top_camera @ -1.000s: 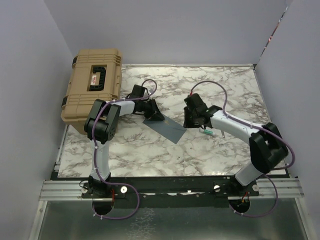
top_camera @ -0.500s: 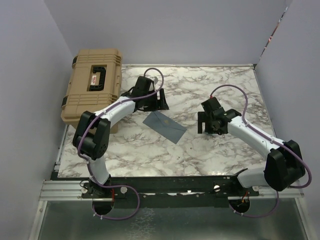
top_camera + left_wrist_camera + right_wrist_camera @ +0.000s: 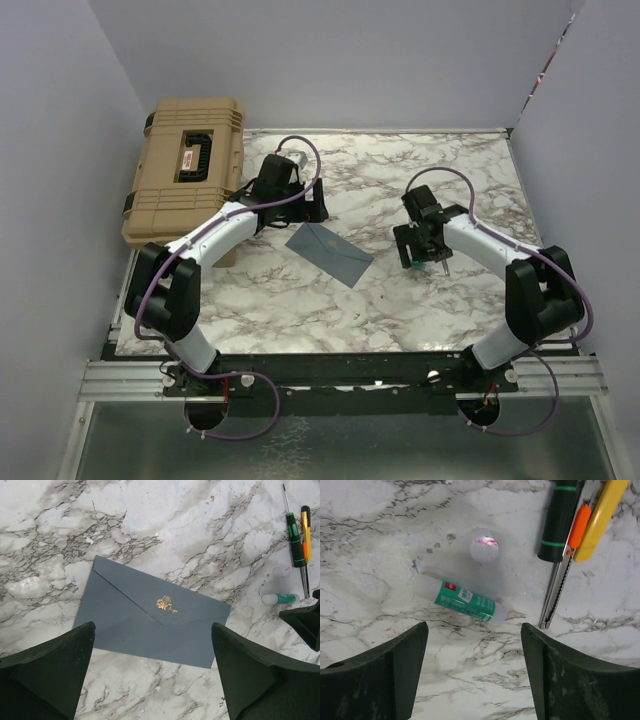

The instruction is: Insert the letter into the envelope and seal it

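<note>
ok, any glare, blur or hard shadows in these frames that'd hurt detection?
Top external: even, diffuse light, sharp, only soft shadows on the table. Left wrist: envelope and its gold emblem crisp; the near fingers dark, nearly featureless. Right wrist: glue stick label slightly soft, faint shadow round the cap; no blown-out glare.

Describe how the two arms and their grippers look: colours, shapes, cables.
The left arm and right arm have white tubular links, bulky black joints and a purple cable looping along each. The left gripper and right gripper are black with broad, wedge-shaped fingers.
</note>
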### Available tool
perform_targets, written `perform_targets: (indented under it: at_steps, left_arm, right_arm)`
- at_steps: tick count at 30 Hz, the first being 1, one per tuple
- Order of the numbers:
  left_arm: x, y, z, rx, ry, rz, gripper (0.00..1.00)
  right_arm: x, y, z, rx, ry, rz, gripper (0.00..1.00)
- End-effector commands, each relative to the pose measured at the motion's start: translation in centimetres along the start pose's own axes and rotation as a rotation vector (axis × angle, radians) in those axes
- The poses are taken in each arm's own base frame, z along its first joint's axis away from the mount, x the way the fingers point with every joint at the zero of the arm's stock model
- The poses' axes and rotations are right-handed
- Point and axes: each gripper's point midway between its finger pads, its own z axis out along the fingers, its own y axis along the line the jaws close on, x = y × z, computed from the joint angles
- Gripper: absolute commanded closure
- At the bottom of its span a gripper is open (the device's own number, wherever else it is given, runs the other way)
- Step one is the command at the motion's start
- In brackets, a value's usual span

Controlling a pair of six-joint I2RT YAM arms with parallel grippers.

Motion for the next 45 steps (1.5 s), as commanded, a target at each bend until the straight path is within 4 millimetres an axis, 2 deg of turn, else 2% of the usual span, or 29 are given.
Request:
perform_targets:
  at_steps: [1, 7, 11, 15, 19, 26, 32, 34, 39, 42, 45]
  left_arm:
    - [-0.4, 0.8, -2.0, -0.036, -0.032, 0.032, 0.01]
    - [-0.1, 1.0, -2.4, -0.021, -0.026, 0.009, 0.01]
    - [0.3, 0.7, -2.2, 0.004, -0.013, -0.001, 0.01]
    - [0.4, 0.3, -1.9, 0.029, -0.002, -0.010, 0.01]
    - [0.0, 1.0, -1.9, -0.016, -0.025, -0.041, 0.01]
    - [-0.5, 1.3, -2.7, -0.037, -0.055, -0.058, 0.01]
    - [-0.1, 0.9, -3.3, -0.012, -0.057, -0.069, 0.01]
    - [0.0, 0.6, -3.6, 0.001, -0.059, -0.072, 0.01]
    - [-0.2, -0.1, -3.9, 0.038, -0.067, -0.072, 0.01]
    - [-0.6, -1.5, -4.2, 0.110, -0.071, -0.072, 0.01]
    - [-1.0, -3.9, -4.8, 0.230, -0.070, -0.055, 0.01]
  right_arm:
    - [-2.0, 0.7, 0.4, -0.057, -0.020, -0.136, 0.24]
    - [-1.0, 0.8, 2.5, -0.069, 0.040, -0.257, 0.36]
    - [-0.7, 1.4, 2.7, -0.123, 0.046, -0.301, 0.48]
    - [0.5, 2.1, 2.7, -0.181, 0.087, -0.318, 0.56]
    - [1.7, 2.0, 2.8, -0.185, 0.116, -0.328, 0.57]
    - [3.0, 2.6, 2.6, -0.250, 0.150, -0.356, 0.47]
    - [4.3, 3.3, 2.4, -0.313, 0.196, -0.377, 0.55]
    - [4.1, 3.1, 2.5, -0.299, 0.193, -0.376, 0.62]
    - [2.6, 2.4, 2.4, -0.237, 0.161, -0.341, 0.89]
    - [0.8, 2.9, 1.5, -0.245, 0.085, -0.299, 0.96]
    - [-1.8, 4.5, -0.9, -0.331, -0.049, -0.245, 0.97]
